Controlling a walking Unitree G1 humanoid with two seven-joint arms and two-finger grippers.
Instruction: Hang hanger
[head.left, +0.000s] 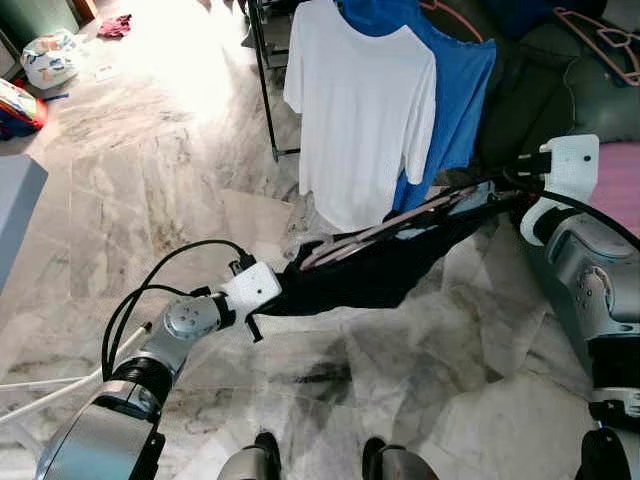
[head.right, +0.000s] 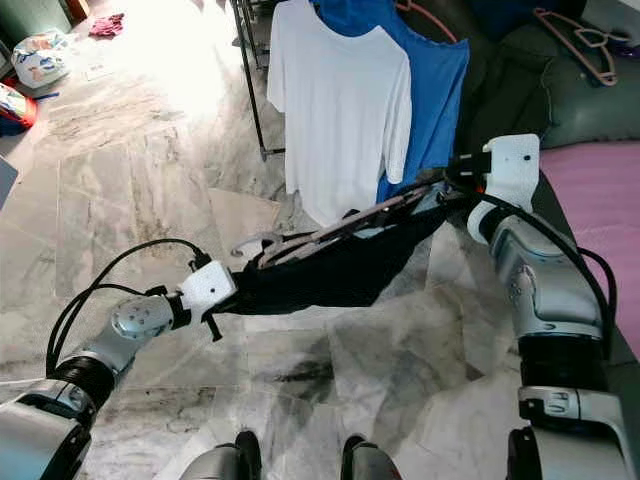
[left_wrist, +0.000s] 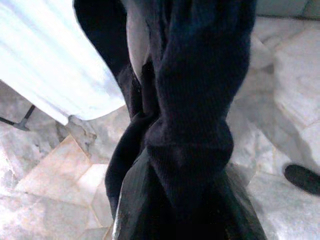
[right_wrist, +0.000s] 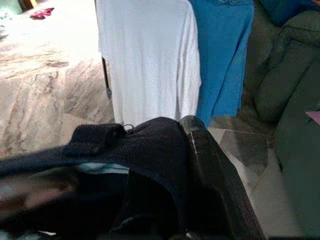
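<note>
Hanger (head.right: 330, 232), a pale pinkish bar with its hook end toward the left tool (head.right: 245, 285), is stretched between the two tools with a dark garment (head.right: 340, 270) draped over it and sagging below. The left tool holds the garment's near end low over the marble floor (head.right: 150, 180); the right tool (head.right: 455, 190) holds the far end higher, so the bar slopes up toward the right tool. The left wrist view shows a dark finger (left_wrist: 150, 220) under bunched navy cloth, but whether the fingers are pressed together I cannot tell. The right wrist view shows one black finger (right_wrist: 215, 175) lying along the knit cloth, the other hidden, so its grip also cannot be told. Just beyond the right tool hang a white shirt (head.right: 340, 110) and, overlapping behind it, a blue shirt (head.right: 440, 90) on a dark rack (head.right: 250, 90); the bar's high end sits near the hems of both. To the right tool's outer side are a dark green sofa (head.right: 560, 100) carrying a pink hanger (head.right: 575, 40), and a pink cover (head.right: 600, 190). Beyond the left tool the floor lies wide open toward a bright sunlit patch, with bags (head.right: 35, 60) and a red cloth (head.right: 105, 25) well apart at the far edge. The robot's feet (head.right: 300, 460) stand below the garment on bare tiles.
</note>
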